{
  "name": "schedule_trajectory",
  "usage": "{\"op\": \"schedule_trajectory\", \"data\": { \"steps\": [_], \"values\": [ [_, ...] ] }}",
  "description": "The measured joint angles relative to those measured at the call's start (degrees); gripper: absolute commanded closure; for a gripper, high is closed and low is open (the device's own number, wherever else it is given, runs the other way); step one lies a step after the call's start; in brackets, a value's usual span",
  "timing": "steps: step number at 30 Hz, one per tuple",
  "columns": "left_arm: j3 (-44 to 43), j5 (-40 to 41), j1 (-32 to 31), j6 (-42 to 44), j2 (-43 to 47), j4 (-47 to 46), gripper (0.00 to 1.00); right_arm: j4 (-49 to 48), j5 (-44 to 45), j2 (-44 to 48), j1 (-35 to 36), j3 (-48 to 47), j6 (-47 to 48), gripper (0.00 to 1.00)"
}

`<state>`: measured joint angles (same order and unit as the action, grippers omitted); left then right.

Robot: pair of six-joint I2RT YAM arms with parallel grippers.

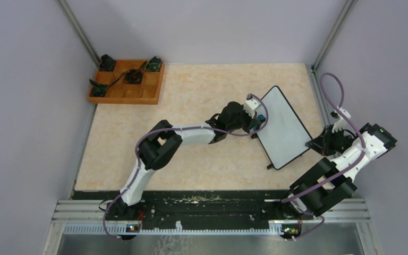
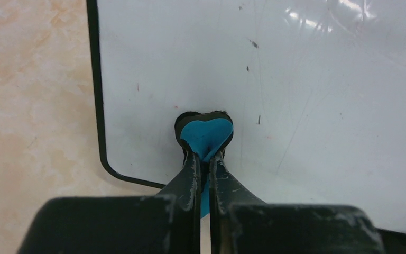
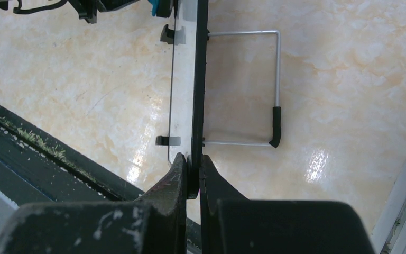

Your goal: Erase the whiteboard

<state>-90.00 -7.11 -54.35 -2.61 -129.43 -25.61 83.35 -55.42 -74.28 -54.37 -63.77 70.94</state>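
The whiteboard (image 1: 283,126) stands tilted on the table at the right, its white face bare except for a few small specks (image 2: 296,79). My right gripper (image 3: 193,164) is shut on its black edge (image 3: 198,79), holding it upright. My left gripper (image 2: 205,156) is shut on a small blue eraser (image 2: 206,135), which is pressed against the board's face near its lower left corner. From above, the left gripper (image 1: 255,123) sits at the board's left edge and the right gripper (image 1: 319,143) at its lower right corner.
A wooden tray (image 1: 150,97) with several dark parts sits at the far left back of the table. The board's wire stand (image 3: 276,84) rests on the tabletop behind it. A black rail (image 1: 212,199) runs along the near edge.
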Motion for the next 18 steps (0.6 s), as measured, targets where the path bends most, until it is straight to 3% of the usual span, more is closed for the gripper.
{"op": "schedule_trajectory", "data": {
  "steps": [11, 18],
  "values": [
    [6.1, 0.2, -3.5, -0.3, 3.0, -1.7, 0.99, 0.0, -0.2, 0.0, 0.4, 0.0, -0.2, 1.00],
    [6.8, 0.1, -4.3, 0.4, 7.5, 2.4, 0.99, 0.1, -0.6, 0.2, 1.0, -0.1, -0.1, 1.00]
  ]
}}
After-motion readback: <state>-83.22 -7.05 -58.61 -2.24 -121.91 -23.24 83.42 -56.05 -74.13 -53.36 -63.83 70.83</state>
